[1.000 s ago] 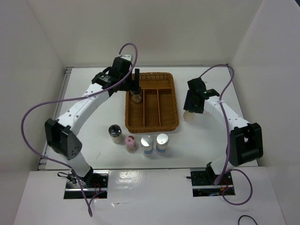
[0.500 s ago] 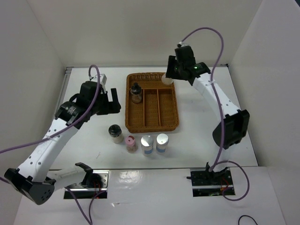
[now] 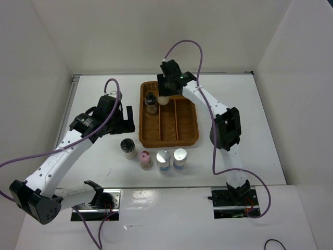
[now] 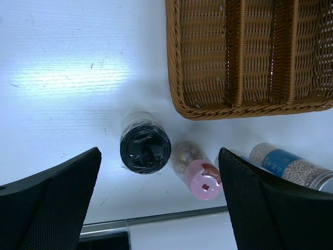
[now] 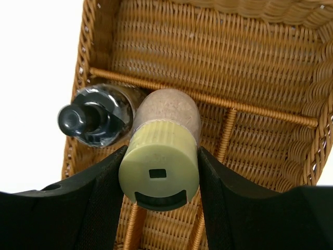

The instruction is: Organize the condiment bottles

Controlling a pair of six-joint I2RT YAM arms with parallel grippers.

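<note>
The right gripper (image 5: 159,174) is clamped on the yellow-green-capped shaker (image 5: 165,130), one finger on each side of its cap. It holds the shaker at the far end of the wicker tray (image 5: 250,62), seemingly over the middle lane. I cannot tell whether the base touches the weave. At the shaker's nine o'clock a black-capped shaker (image 5: 93,122) stands in the left lane, close enough that they may touch.

The step in hand looks like setting down the second bottle. The next move calls for a straight, upright descent and a release that spares the neighbour.

The left gripper (image 4: 158,187) is spread wide and empty, poised above the second black-capped shaker (image 4: 145,148) on the table (image 4: 62,78). The pink-capped shaker (image 4: 200,177) crowds that one at four o'clock, which could hamper a finger. In the top view the silver-topped shakers (image 3: 171,159) wait at the tray's six o'clock
</note>
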